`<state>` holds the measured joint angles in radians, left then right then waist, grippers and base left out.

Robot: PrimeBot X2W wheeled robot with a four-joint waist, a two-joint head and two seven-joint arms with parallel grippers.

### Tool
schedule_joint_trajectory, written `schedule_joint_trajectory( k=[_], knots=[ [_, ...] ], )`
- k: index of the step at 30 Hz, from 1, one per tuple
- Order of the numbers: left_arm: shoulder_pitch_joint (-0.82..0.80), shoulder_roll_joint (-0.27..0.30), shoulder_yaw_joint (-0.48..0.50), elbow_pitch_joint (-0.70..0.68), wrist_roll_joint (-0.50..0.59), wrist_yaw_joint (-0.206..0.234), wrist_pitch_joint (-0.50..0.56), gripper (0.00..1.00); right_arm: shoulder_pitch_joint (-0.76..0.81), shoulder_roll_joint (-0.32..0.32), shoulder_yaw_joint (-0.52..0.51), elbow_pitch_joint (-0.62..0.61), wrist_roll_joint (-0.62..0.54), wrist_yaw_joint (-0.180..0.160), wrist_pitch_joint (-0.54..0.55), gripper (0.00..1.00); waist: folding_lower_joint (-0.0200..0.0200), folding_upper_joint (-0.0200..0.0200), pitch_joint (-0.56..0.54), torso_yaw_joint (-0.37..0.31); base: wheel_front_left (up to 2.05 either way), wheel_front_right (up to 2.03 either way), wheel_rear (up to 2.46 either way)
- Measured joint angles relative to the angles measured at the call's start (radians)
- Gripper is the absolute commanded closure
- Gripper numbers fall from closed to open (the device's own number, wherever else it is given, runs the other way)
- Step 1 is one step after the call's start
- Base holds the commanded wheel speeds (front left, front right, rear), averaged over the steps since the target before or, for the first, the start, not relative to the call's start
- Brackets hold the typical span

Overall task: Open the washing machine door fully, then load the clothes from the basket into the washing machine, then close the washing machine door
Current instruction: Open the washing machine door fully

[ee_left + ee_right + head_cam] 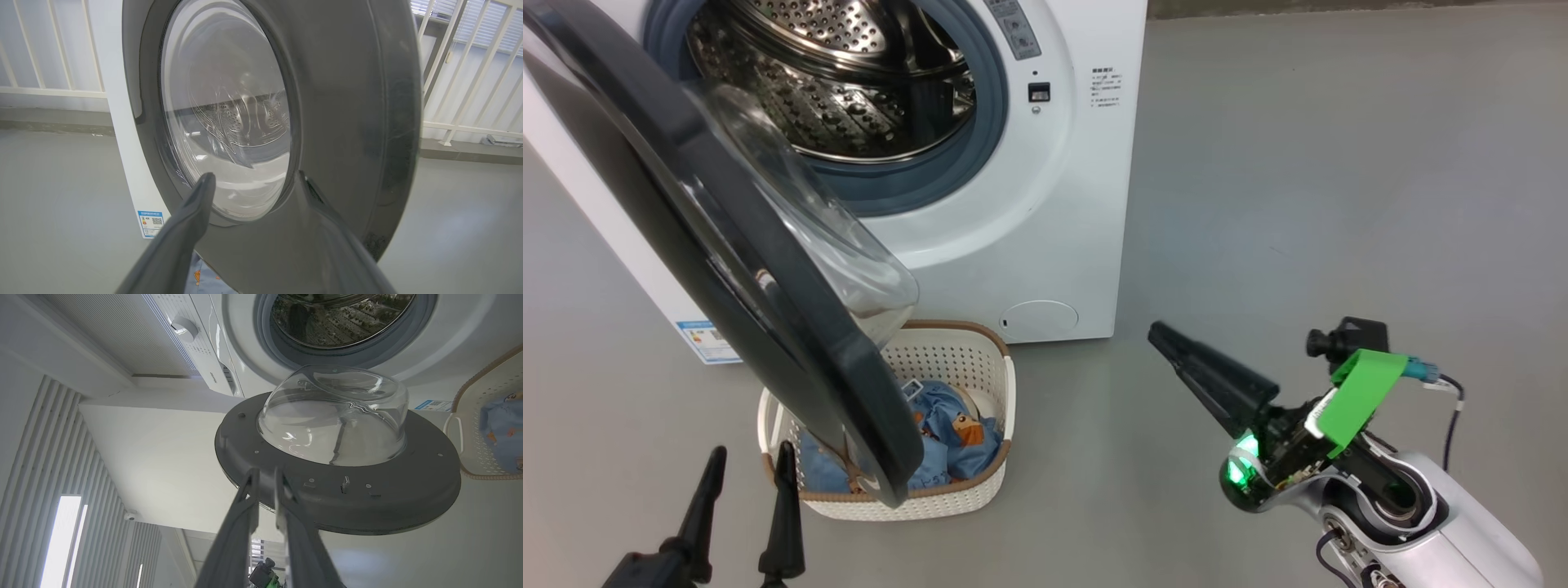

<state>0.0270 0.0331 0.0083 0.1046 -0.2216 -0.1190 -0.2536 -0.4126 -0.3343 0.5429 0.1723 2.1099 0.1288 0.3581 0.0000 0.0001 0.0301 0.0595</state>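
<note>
The washing machine (1029, 229) stands with its steel drum (849, 82) exposed. The washing machine door (686, 212) hangs swung out to the left, its black rim over the near left part of the basket (980, 359). Light blue clothes (947, 433) lie in the basket, partly hidden by the door. My left gripper (750, 457) is open, just in front of the door's lower edge; in the left wrist view the left gripper (255, 181) faces the door's outer face (347, 102). My right gripper (1164, 336) is shut and empty, right of the basket, and the right gripper (266, 475) points at the door's inner rim (367, 506).
Bare grey floor (1339, 204) stretches to the right of the machine. A white railing (470, 81) runs behind the machine. A blue sticker (707, 339) marks the machine's lower left corner, and a round filter cap (1039, 317) sits low on its front.
</note>
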Motion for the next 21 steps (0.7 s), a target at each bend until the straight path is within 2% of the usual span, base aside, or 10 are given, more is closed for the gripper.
schedule_joint_trajectory(
  k=[11, 16, 21],
  knots=[
    [0.011, 0.001, -0.007, 0.0, -0.011, 0.0, 0.0, 0.0, 0.045, 0.054, -0.138, -0.014, -0.212, 0.0, -0.192, 0.0, 0.0, 0.0, -0.006, -0.001, 0.0, 0.0, 0.0],
    [0.011, 0.001, -0.009, 0.005, -0.02, 0.001, 0.0, 0.0, 0.047, 0.058, -0.169, -0.027, -0.349, 0.0, -0.286, 0.0, 0.0, 0.0, -0.012, 0.0, 0.0, 0.0, 0.0],
    [0.011, 0.001, -0.009, 0.005, -0.02, 0.001, 0.0, 0.0, 0.047, 0.037, -0.157, -0.011, -0.567, 0.0, -0.415, 0.0, 0.0, 0.0, -0.011, -0.002, 0.0, 0.0, 0.0]
  ],
)
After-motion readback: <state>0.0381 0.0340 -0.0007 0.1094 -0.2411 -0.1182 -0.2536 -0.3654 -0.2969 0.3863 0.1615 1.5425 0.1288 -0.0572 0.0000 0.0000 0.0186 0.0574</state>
